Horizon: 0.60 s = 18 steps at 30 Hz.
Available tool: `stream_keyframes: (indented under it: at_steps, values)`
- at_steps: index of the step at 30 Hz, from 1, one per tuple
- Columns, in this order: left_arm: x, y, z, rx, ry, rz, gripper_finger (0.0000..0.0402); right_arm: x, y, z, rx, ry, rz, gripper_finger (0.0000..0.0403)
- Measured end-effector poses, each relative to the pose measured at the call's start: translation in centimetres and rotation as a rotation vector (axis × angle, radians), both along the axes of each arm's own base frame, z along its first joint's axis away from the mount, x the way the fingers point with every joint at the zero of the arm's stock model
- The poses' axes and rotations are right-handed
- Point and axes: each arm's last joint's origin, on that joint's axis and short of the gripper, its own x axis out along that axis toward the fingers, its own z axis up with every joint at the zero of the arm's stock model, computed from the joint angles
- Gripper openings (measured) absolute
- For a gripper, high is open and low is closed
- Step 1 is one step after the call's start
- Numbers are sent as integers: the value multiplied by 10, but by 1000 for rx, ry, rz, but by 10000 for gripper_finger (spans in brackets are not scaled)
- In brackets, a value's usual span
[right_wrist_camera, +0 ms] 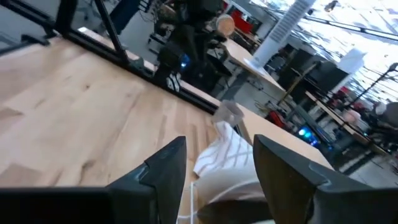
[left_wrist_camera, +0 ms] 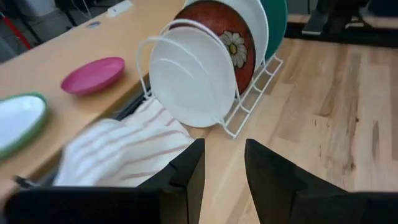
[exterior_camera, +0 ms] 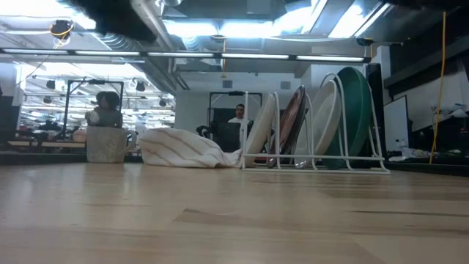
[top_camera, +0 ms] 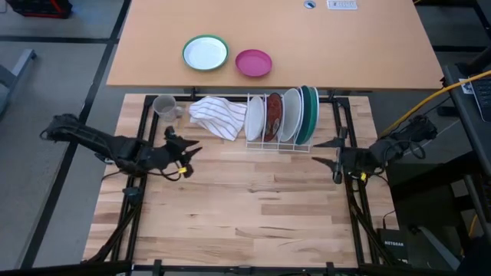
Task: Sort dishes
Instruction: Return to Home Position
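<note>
1. High view: dishes (top_camera: 291,115) stand on edge in a wire rack (top_camera: 268,143) at 12 o'clock of the wood table (top_camera: 245,215). From 9 to 3 they run white, red-brown, white, green.
   - Left gripper (top_camera: 190,148) is at the table's 9 o'clock. The dishes are at its 2 o'clock, well apart.
   - Right gripper (top_camera: 331,157) is at the table's 3 o'clock, near the rack's corner. The dishes are at its 10 o'clock, not touching.
   - Striped towel (top_camera: 217,115) and grey cup (top_camera: 163,104) lie at the rack's 9 o'clock.
   - Green-rimmed plate (top_camera: 205,52) and pink bowl (top_camera: 253,62) sit on the tan table (top_camera: 368,46) beyond.
2. Low view: the rack stands upright at 3 o'clock of the towel, with its plates leaning in the slots. The cup is at the towel's 9 o'clock. Two people show in the room behind. The left jaws are in sight at the top edge, left of centre.
3. Left wrist view: the fingers (left_wrist_camera: 189,180) have a narrow gap with nothing between them. The front white plate (left_wrist_camera: 189,78) stands ahead of the tips, clear of them. The flowered red-brown plate (left_wrist_camera: 233,37) is behind it, and the towel is just beside the rack.
4. Right wrist view: the fingers (right_wrist_camera: 286,180) are set wider apart and are empty. The towel lies ahead. The dishes cannot be made out here.
</note>
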Motion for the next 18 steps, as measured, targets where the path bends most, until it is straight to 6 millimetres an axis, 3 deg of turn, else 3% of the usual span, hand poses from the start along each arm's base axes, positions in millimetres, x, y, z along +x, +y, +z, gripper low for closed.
stream_keyframes:
  at_steps: [7, 13, 18]
  values:
    - [-29, 8, -68, -27, -199, -22, 104, -2, -4, -44, 40, -16, -116, 189]
    - [-48, 15, -101, 1, -286, -43, 104, -3, -6, -77, 67, -39, -190, 189]
    - [-62, 19, -116, 22, -327, -52, 104, -5, -8, -94, 87, -50, -198, 189]
